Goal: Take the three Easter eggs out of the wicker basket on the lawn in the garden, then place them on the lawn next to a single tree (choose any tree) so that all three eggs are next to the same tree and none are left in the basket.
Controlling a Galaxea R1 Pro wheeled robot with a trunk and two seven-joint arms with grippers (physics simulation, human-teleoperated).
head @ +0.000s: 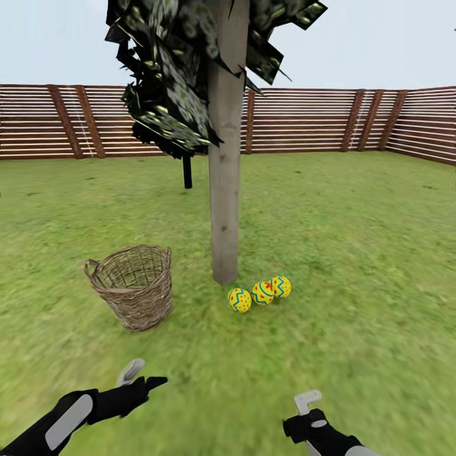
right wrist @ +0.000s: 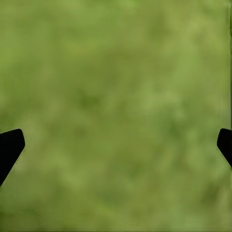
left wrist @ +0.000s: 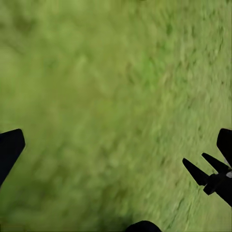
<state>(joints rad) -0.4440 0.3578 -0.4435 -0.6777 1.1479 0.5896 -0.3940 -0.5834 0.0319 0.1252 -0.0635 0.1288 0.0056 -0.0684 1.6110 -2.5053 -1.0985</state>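
Three yellow Easter eggs point(head: 239, 300) point(head: 263, 292) point(head: 280, 286) lie in a row on the lawn point(head: 354, 253), touching one another, just right of the foot of the tree point(head: 225, 209) with the pale trunk. The wicker basket point(head: 142, 310) stands upright on the grass left of the trunk, and no egg shows inside it. My left gripper point(head: 142, 375) hovers low in front of the basket, open and holding nothing. My right gripper point(head: 310, 408) is open and empty in front of the eggs. In the wrist views, the left gripper point(left wrist: 116, 145) and right gripper point(right wrist: 116, 145) have wide-apart fingertips over bare grass.
A brown slatted fence point(head: 316, 120) rings the garden at the back. A thin black trunk point(head: 187, 172) stands behind the pale tree. Dark foliage point(head: 171, 82) hangs high around the pale trunk. Open grass stretches to the right and front.
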